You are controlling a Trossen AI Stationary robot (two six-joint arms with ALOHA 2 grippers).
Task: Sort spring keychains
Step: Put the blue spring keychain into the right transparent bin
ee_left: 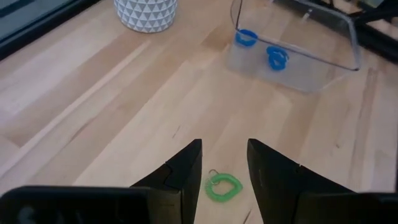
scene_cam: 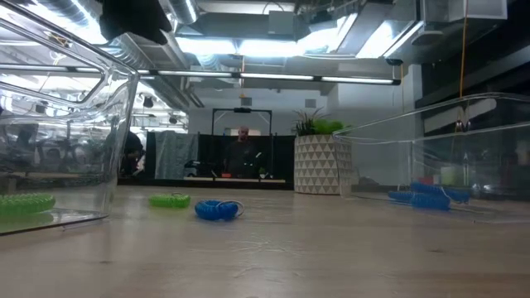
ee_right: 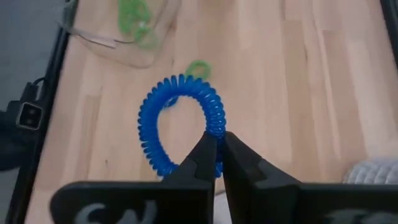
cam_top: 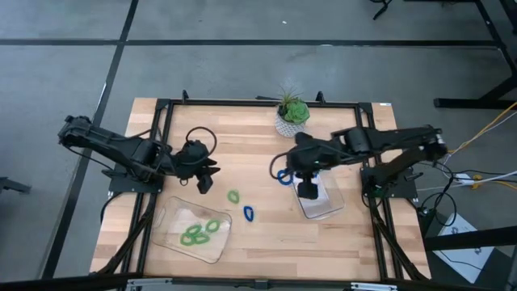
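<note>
The wooden table (cam_top: 266, 234) carries two clear trays, and the potted plant (cam_top: 292, 113) at its far edge serves as the landmark. The left tray (cam_top: 194, 229), toward the near edge and to the plant's left, holds light green keychains (cam_top: 202, 232); the right tray (cam_top: 319, 198), nearer the plant and a little to its right, holds two blue ones (ee_left: 261, 48). The right gripper (ee_right: 217, 148) hangs just in front of the plant at the right tray's left edge, its fingers pressed together on a blue keychain (ee_right: 180, 121), the loop hanging free toward the open table. The move ahead, as I judge it, is a short carry away from the green tray and over the right tray's wall; the wall is the one edge to clear, and the tray floor has room. The left gripper (ee_left: 224, 163), left of the plant and beside the green tray, has its fingers spread above a loose green keychain (ee_left: 222, 187), which lies flat just ahead between the tips. A loose blue keychain (cam_top: 249, 214) lies close by, between the two trays, with bare table around both.
</note>
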